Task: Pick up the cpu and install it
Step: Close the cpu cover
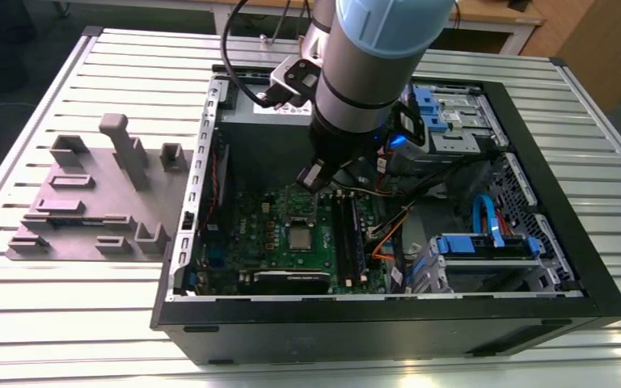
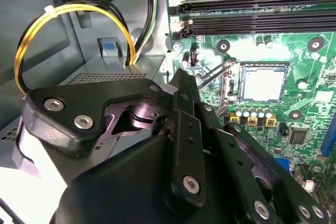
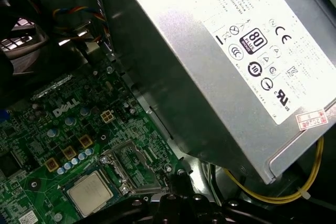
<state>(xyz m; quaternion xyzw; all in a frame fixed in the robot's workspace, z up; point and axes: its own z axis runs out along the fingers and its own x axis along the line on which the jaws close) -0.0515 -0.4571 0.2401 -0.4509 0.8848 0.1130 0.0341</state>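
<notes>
Exterior view: cpu seated in socket, below jaws; jaw state unclear.

**A robotics lab bench for computer assembly**

The setting reads as a lab or workshop. An opened black desktop computer case lies on a ribbed aluminium-slat table, beside a grey plastic fixture block with upright pegs and slots. A grey-and-blue industrial robot arm reaches into the case, and light wooden furniture stands behind.

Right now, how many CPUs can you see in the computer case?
1. The cpu sits in its socket on the green motherboard, below the gripper; both wrist views show it. Others may be hidden.
</notes>
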